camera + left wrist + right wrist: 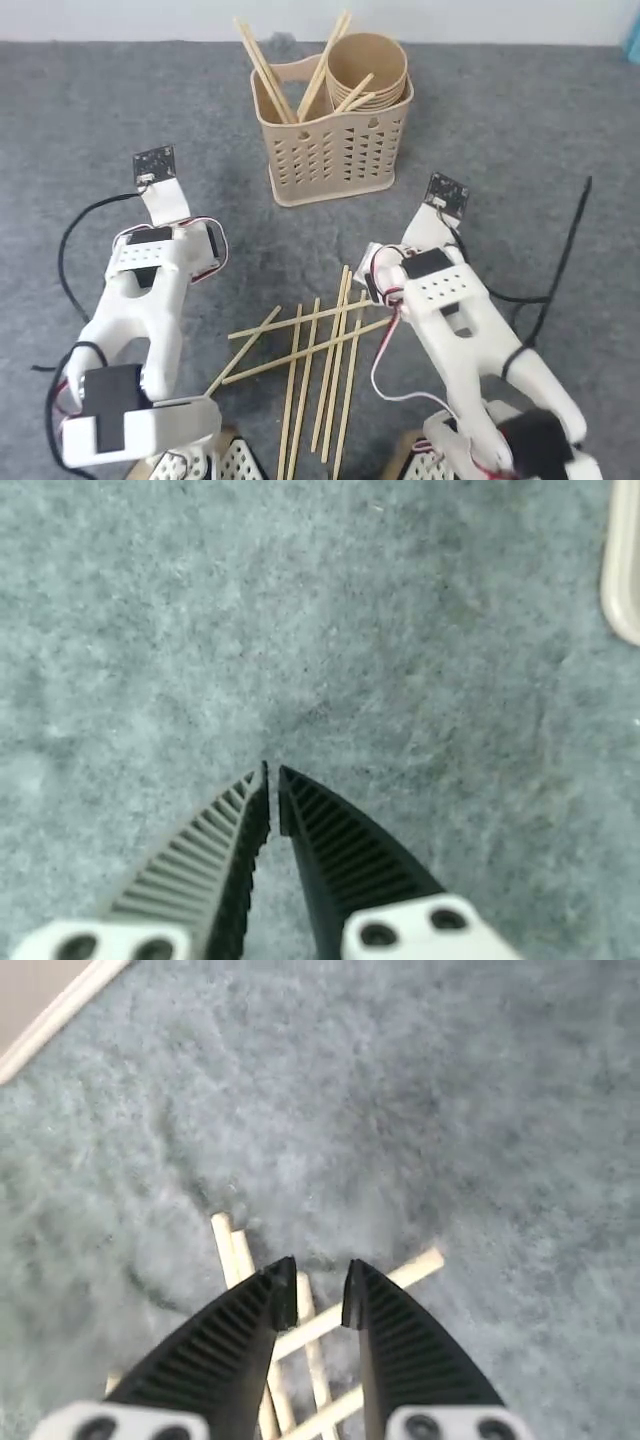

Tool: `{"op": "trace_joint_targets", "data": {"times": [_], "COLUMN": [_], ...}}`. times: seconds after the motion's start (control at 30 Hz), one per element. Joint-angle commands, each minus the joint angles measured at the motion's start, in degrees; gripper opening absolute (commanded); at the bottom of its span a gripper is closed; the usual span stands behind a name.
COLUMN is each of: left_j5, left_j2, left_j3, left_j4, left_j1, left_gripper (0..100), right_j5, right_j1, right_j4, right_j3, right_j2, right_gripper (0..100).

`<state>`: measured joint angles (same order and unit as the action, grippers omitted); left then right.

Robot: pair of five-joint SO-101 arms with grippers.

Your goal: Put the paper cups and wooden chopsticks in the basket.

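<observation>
Grey felt-like matting covers the counter (560, 120), and in the high view the two white arms come in from the bottom edge, the left arm (140, 300) at lower left and the right arm (465, 310) at lower right. At upper centre stands the beige perforated basket (330, 150), already holding the stacked paper cups (368, 62) in its right half and a few leaning chopsticks (262, 65) beside and inside them. What remains, as I judge it, is the loose chopsticks (310, 350), a crossed scatter at lower centre between the arms, so the step in hand looks like a pickup by the right arm. To do it well, the fingers should spread wider first. They should then come down astride one stick, square across its length at a spot clear of the crossings, so a neighbour is not dragged along or levered up. The right fingers (250, 1320) are parted only a little and grip nothing. They hang over the scatter's upper right end, with one slanting stick (415, 1265) passing under the gap and two parallel ends (225, 1245) poking out just beyond one tip. The left fingers (235, 820) are closed almost tip to tip on nothing, above bare matting and well apart from the sticks.
</observation>
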<state>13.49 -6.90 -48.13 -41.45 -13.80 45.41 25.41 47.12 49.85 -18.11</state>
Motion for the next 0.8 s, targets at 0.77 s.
{"op": "trace_joint_targets", "data": {"times": [0.77], "left_j5": [0.26], "left_j2": [-0.26], "left_j3": [2.42], "left_j4": [0.00], "left_j1": [-0.26], "left_gripper": [1], "right_j5": [1.58], "right_j1": [-7.25], "right_j4": [4.79], "right_j3": [-6.24], "right_j2": [-1.54], "right_gripper": [0.8]}}
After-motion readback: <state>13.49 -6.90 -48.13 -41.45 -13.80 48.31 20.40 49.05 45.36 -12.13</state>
